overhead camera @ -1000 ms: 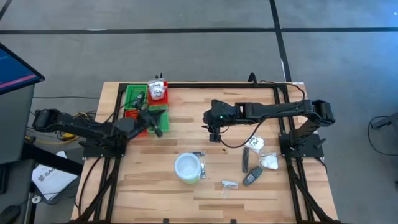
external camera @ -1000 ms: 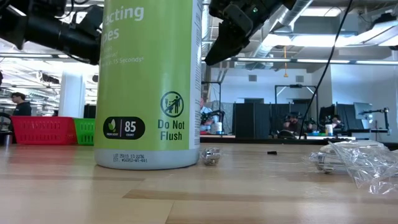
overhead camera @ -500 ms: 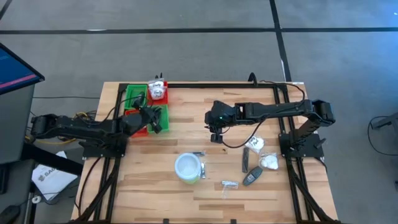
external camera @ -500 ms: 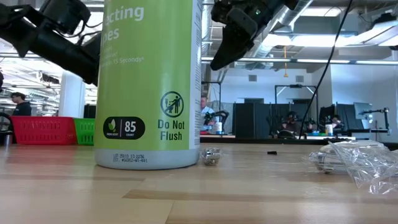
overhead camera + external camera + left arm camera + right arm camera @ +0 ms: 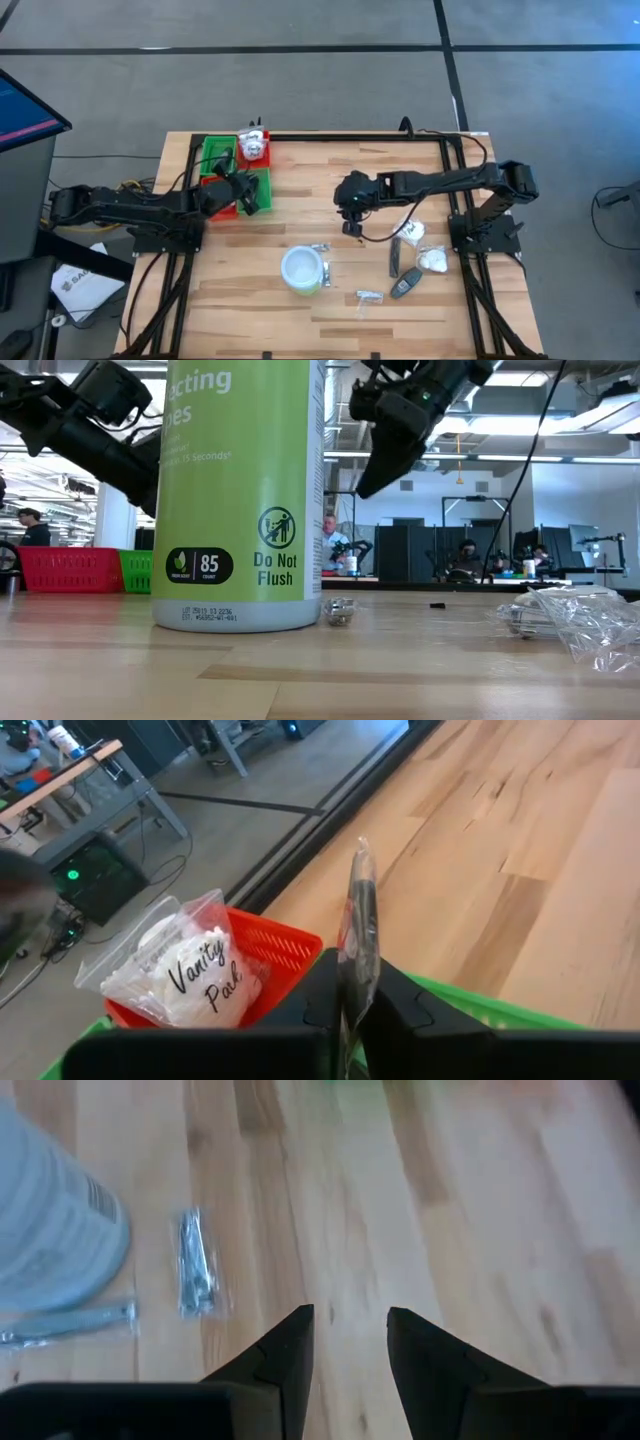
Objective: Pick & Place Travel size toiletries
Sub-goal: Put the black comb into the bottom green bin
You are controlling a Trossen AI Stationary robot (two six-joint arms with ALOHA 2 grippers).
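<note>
Left jaws pinch a slim clear sachet [image 5: 357,935] over the red and green compartment tray [image 5: 222,158]; drop pending.
Right gripper [image 5: 349,1342], jaws part-open and empty, has swung toward 6 o'clock, nearing the loose toiletries [image 5: 405,272].

Robotics lab or open-plan workshop, not home. Pale wooden slatted table [image 5: 300,300] sits on smooth grey floor [image 5: 300,80] crossed by dark lines. Low view looks into large hall: exposed ceiling ducts and strip lights [image 5: 560,458], rows of dark workstations with monitors [image 5: 420,555], seated people at benches (one at far left [image 5: 30,525]). Second black robot rig [image 5: 352,550] stands in background.
</note>
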